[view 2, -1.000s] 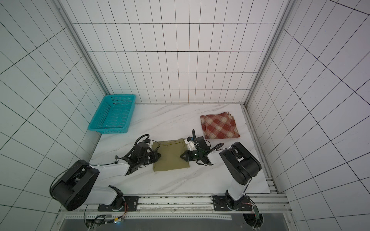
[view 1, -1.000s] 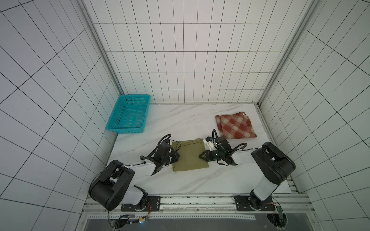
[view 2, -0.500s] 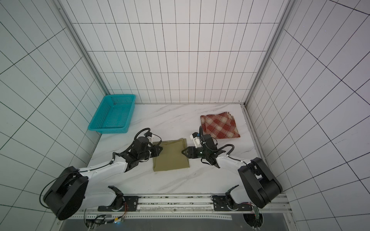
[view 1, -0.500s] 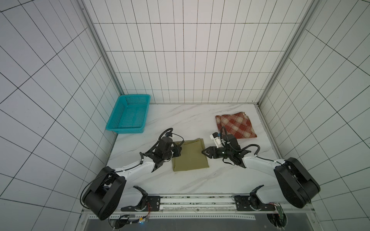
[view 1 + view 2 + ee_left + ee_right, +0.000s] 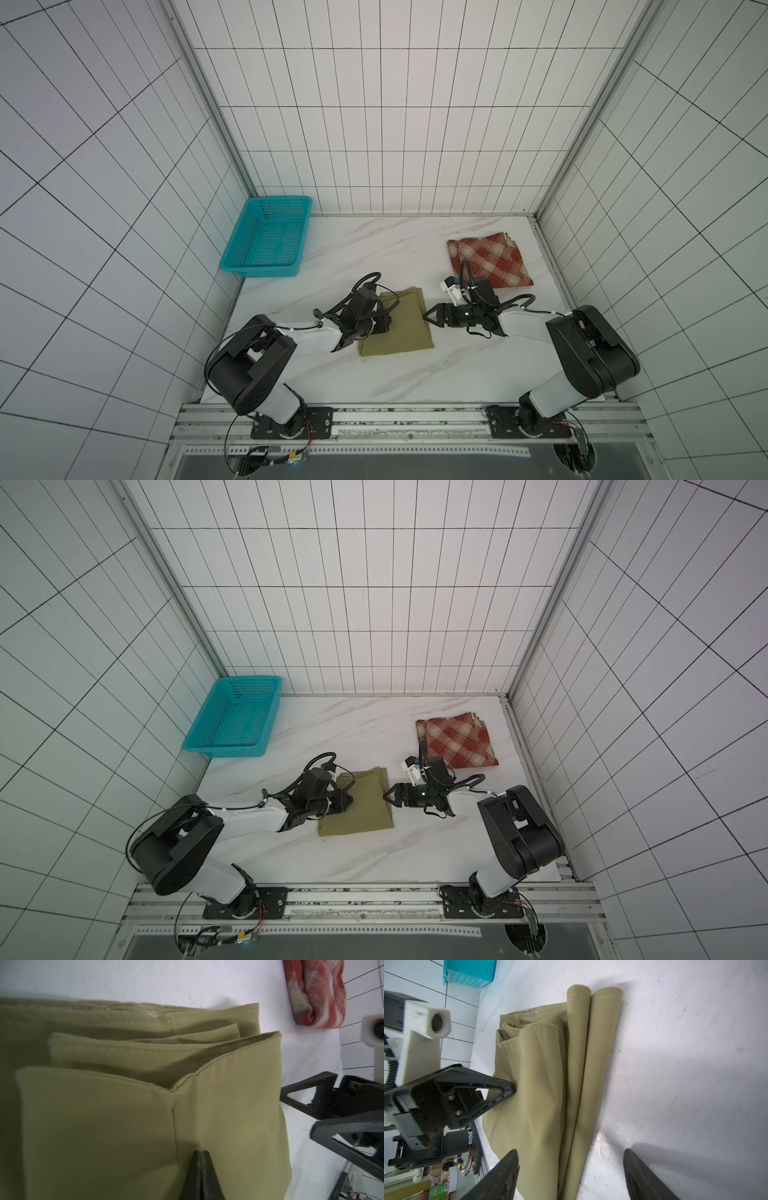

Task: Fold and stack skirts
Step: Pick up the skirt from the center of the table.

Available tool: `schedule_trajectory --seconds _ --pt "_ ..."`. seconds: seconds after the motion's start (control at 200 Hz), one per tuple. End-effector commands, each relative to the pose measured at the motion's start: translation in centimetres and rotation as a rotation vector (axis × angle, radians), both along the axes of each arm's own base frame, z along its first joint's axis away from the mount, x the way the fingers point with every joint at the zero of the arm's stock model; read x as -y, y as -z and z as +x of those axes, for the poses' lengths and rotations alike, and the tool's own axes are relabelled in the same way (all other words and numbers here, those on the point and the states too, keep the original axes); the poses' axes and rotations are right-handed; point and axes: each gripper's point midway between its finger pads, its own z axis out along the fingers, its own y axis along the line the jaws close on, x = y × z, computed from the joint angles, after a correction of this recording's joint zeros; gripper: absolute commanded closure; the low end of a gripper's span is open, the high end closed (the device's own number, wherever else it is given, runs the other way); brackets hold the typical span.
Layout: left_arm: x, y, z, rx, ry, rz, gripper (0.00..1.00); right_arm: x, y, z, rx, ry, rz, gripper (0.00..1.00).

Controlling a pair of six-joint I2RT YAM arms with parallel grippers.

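Note:
The olive-khaki skirt [image 5: 401, 328] [image 5: 363, 808] lies folded flat on the marble table, front centre. My left gripper [image 5: 388, 326] [image 5: 201, 1152] is shut, its tips resting on top of the skirt's left part; its closed tip shows as the left gripper [image 5: 513, 1089] in the right wrist view. My right gripper [image 5: 428, 322] [image 5: 571, 1151] stands open at the skirt's right folded edge [image 5: 583, 1084], one finger over the cloth and one over bare table, holding nothing. The red plaid skirt [image 5: 490, 259] [image 5: 457, 742] [image 5: 315, 991] lies folded at the back right.
A teal perforated basket [image 5: 268, 237] [image 5: 232, 717] [image 5: 467, 972] stands at the back left against the wall. Tiled walls close in the table on three sides. Bare marble [image 5: 374, 249] lies between basket and plaid skirt and in front of the olive skirt.
My right gripper has opened at the olive skirt's right edge. The left gripper stayed shut and slid rightward onto the skirt.

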Motion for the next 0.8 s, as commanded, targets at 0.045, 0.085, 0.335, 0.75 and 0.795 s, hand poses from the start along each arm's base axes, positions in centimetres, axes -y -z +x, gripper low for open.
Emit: schedule_trajectory --seconds 0.045,0.085,0.335,0.75,0.795 --pt "1.3 -0.4 1.7 0.038 0.004 -0.021 1.0 -0.1 0.7 1.2 0.001 -0.003 -0.031 0.21" --pt "1.4 0.0 1.7 0.032 0.008 -0.021 1.0 -0.1 0.9 1.4 -0.001 -0.004 -0.035 0.21" --pt "1.0 1.2 1.4 0.009 0.006 -0.01 1.0 -0.6 2.1 1.9 -0.02 -0.013 -0.048 0.22" --pt "0.0 1.3 2.0 0.004 -0.019 -0.023 1.0 -1.4 4.0 0.8 -0.071 -0.028 -0.08 0.25" --pt "0.0 1.3 1.9 0.004 -0.017 -0.025 1.0 -1.1 4.1 0.7 -0.069 -0.022 -0.097 0.25"
